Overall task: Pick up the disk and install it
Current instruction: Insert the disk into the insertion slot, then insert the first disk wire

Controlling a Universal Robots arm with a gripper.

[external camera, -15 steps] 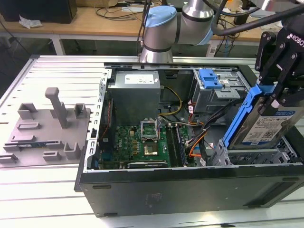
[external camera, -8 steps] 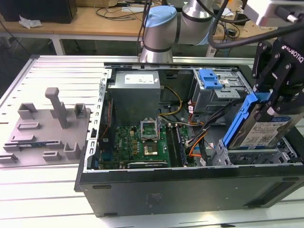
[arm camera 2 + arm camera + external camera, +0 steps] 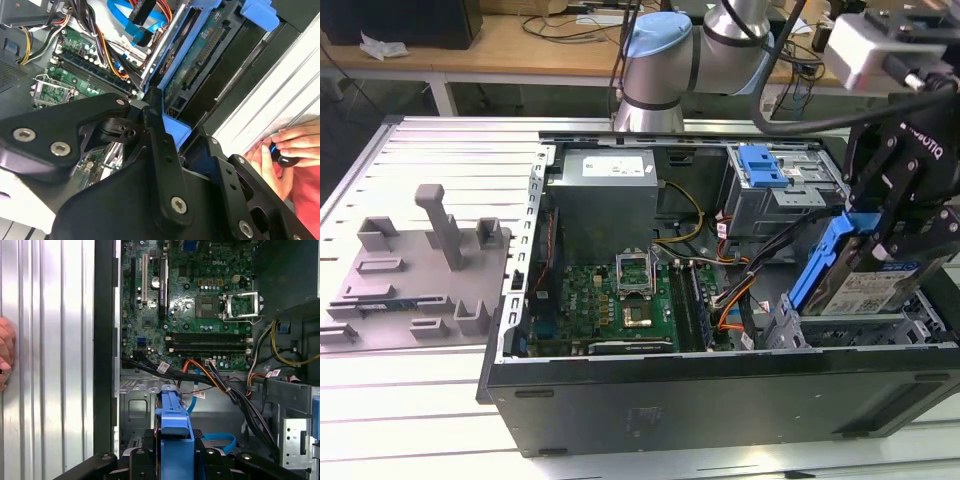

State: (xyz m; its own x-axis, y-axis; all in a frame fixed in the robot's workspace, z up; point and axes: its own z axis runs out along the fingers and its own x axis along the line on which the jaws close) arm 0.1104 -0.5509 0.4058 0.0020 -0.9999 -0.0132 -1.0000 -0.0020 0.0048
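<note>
Grips the disk (image 3: 868,290) by its blue frame (image 3: 174,422), with the claw (image 3: 882,240) clamped narrow on that frame. Holds it raised off the bench (image 3: 410,410), tilted on edge. Hangs it over the metal bay (image 3: 788,322) in the corner of the open computer case (image 3: 720,405), at the exterior view's right. Keeps it near the loose cables (image 3: 740,290) and well apart from the motherboard (image 3: 620,295).

Looks done as far as pickup and carrying to the case go. Seems not yet seated, judging by the labelled face standing clear above the case rim. Cannot tell whether the lower edge touches the bay. Leaves the sliding-in and latching to do.

Shows a person's hand (image 3: 5,355) resting on the bench beside the case.
</note>
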